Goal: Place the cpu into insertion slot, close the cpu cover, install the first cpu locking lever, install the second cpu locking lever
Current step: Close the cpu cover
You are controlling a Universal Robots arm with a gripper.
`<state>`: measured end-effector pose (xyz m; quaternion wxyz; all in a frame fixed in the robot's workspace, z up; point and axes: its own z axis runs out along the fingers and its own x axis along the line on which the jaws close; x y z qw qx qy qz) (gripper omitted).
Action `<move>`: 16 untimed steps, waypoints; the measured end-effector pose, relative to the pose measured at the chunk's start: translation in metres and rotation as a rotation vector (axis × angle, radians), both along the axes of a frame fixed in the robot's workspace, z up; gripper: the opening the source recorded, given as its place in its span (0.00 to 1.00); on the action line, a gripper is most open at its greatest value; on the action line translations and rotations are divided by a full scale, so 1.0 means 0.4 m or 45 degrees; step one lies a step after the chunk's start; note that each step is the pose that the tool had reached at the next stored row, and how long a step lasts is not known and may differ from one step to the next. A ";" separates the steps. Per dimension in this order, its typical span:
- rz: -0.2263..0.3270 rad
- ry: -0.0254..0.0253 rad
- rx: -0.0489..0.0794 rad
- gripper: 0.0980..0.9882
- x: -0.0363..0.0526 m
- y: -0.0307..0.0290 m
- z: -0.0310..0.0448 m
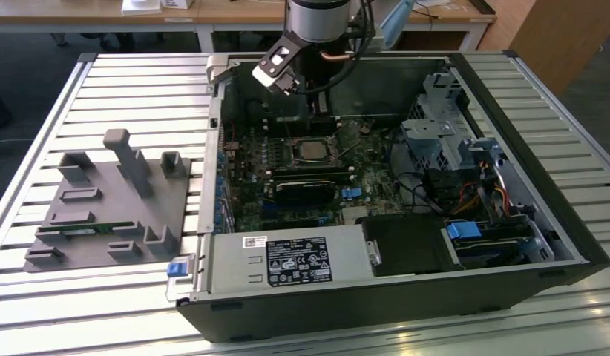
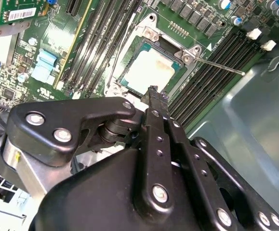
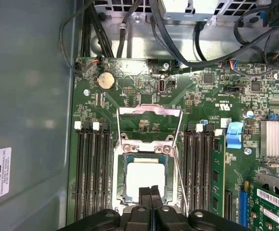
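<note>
**Exterior view: open computer case (image 1: 384, 308) on a slatted bench**

Slatted metal table (image 1: 107, 89) carries the case. Grey fixture tray (image 1: 87, 200) sits just beside the case, wooden desks (image 1: 236, 15) beyond it. Inside the case, the cpu (image 3: 145, 175) lies seated in the insertion slot (image 3: 120, 183). The cpu cover (image 3: 149, 111) is swung open, lying back from it. Gripper (image 3: 150, 189) hangs inside the case, fingers pressed together on nothing, tips over the cpu's edge in the first wrist view. Touching or not: cannot tell.
</note>
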<state>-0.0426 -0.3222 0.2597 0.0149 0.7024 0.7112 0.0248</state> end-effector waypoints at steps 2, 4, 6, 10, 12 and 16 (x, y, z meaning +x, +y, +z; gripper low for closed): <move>0.000 0.0003 0.000 0.01 0.000 0.000 0.004; 0.000 0.0005 0.000 0.01 0.000 0.000 0.008; 0.000 0.0005 0.000 0.01 0.000 0.000 0.010; 0.000 0.0010 0.000 0.01 0.000 0.000 0.013; 0.000 0.0013 0.000 0.01 0.000 0.000 0.013; 0.000 0.0026 0.000 0.01 0.001 0.000 0.015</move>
